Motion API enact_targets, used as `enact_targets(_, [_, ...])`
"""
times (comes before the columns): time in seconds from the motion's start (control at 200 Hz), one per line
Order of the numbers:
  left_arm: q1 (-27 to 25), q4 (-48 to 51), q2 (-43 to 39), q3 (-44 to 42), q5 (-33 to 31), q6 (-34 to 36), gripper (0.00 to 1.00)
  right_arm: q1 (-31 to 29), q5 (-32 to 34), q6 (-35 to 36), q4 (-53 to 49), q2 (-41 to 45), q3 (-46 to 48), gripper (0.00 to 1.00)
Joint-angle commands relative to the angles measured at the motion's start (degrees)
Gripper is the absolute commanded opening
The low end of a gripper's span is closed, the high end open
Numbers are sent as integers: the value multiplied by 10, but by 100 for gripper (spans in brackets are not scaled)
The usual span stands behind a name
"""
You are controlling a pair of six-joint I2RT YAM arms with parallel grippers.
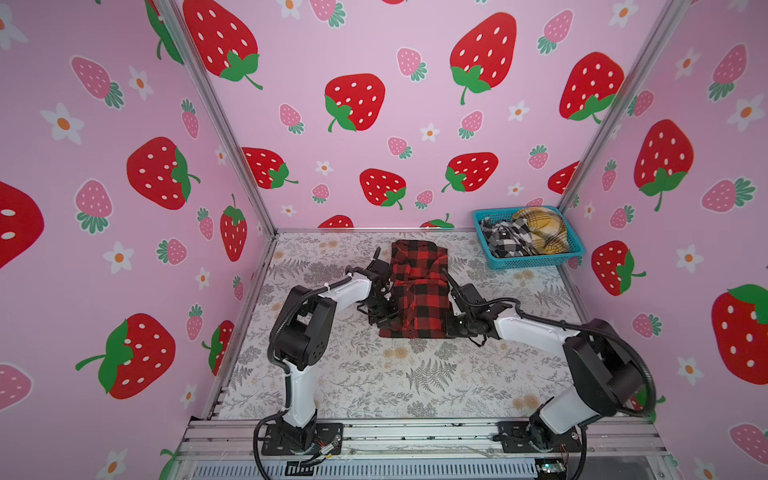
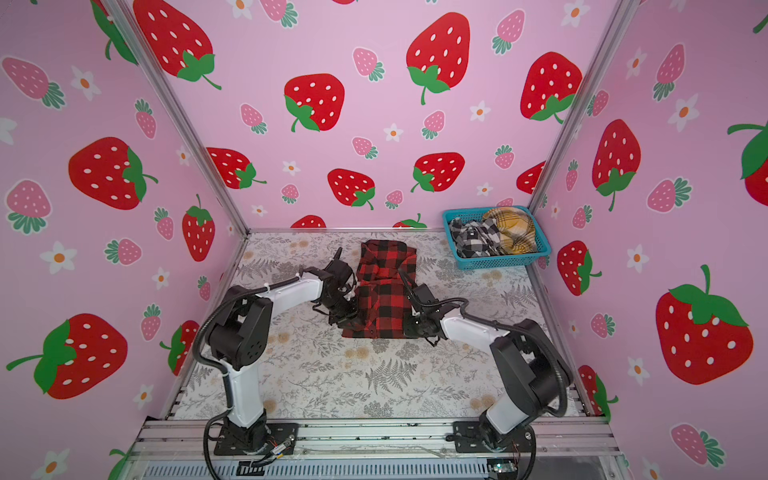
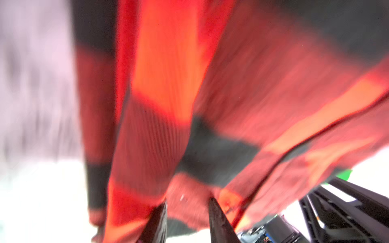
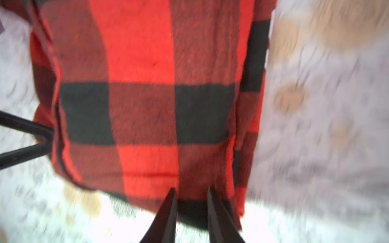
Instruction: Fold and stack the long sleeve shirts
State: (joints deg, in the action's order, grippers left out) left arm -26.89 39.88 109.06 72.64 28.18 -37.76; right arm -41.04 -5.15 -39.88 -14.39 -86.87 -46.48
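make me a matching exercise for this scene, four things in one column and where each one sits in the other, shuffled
Things:
1. red-and-black shirt
2. black-and-white shirt
3. mustard plaid shirt
4. blue basket

Places:
A. at the far right corner of the table
B. in the basket, on its right side in both top views
C. lying on the middle of the table
D. in the basket, on its left side in both top views

Pairs: 1-C, 2-D, 3-B, 4-A
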Motion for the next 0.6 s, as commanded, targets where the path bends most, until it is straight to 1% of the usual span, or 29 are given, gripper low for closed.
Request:
enact_targets(0.0, [-6,-24,-90,-60,11,-31,39,-15,22,-42,-63,76,17,29])
enact_targets(0.055, [-5,-16,-123,-62,7,-35,43,-19,25,-48,-83,110,13,30])
enact_targets(0.115, [-1,-4,-138,-43,-4,-31,46,-19,23,-52,-85,136,7,34])
enact_targets(0.16, [3,-2,-134,-21,-13,-27,47,-19,16,-46,-77,139,1,36])
enact_targets(0.21, [11,-2,-109,8,-11,-23,45,-12,11,-33,-62,124,-11,36])
enact_targets(0.26, [18,-8,-70,43,7,-15,41,-2,-1,-19,-49,87,-32,34])
enact_targets(0.325, [29,-10,-15,95,8,-6,36,13,-20,-2,-19,29,-69,29])
enact_targets(0.41, [44,-7,53,166,0,1,34,33,-54,9,19,-49,-122,26])
enact_targets(0.46, [54,-4,88,207,7,3,33,45,-69,15,29,-94,-159,25])
enact_targets(0.595, [68,1,168,289,10,3,33,74,-71,23,24,-191,-248,24])
